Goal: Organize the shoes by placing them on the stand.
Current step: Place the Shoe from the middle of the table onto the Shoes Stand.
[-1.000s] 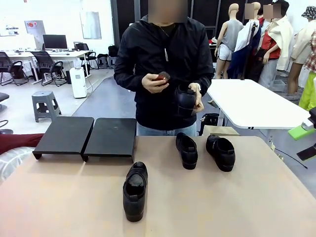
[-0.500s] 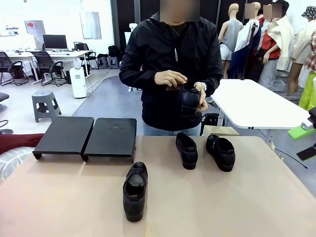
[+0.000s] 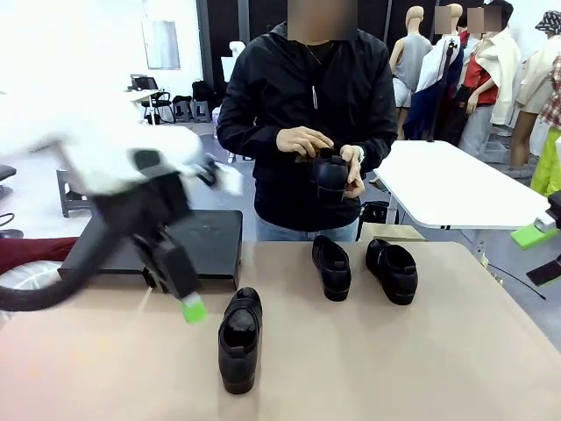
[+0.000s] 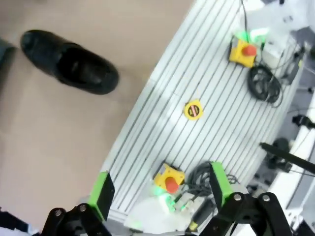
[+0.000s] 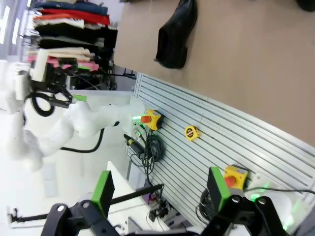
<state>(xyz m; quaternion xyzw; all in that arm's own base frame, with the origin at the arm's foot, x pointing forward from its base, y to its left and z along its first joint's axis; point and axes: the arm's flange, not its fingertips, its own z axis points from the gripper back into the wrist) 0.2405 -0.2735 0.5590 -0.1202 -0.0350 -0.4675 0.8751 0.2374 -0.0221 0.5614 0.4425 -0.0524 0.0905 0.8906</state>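
Three black shoes lie on the tan table: one near the front (image 3: 238, 338) and two at the far side (image 3: 331, 266) (image 3: 392, 270). The person holds another shoe (image 3: 331, 175) in both hands at chest height. The black stand (image 3: 210, 241) sits at the far left, partly hidden by my left arm. My left gripper (image 3: 188, 303), blurred, hangs just left of the near shoe. In the left wrist view that gripper (image 4: 161, 189) is open and empty over the table's edge, with the near shoe (image 4: 69, 61) farther off. My right gripper (image 5: 159, 188) is open and empty, far from that shoe (image 5: 174, 34).
A white slatted base (image 4: 197, 88) with yellow stop-button boxes (image 4: 243, 51) and cables lies beyond the table's near edge. A white table (image 3: 456, 184) stands behind at the right. The tan tabletop (image 3: 421, 351) is bare at the front right.
My left arm has swung into the front view from the left, over the stand's left part, down toward the near shoe. The person has barely moved.
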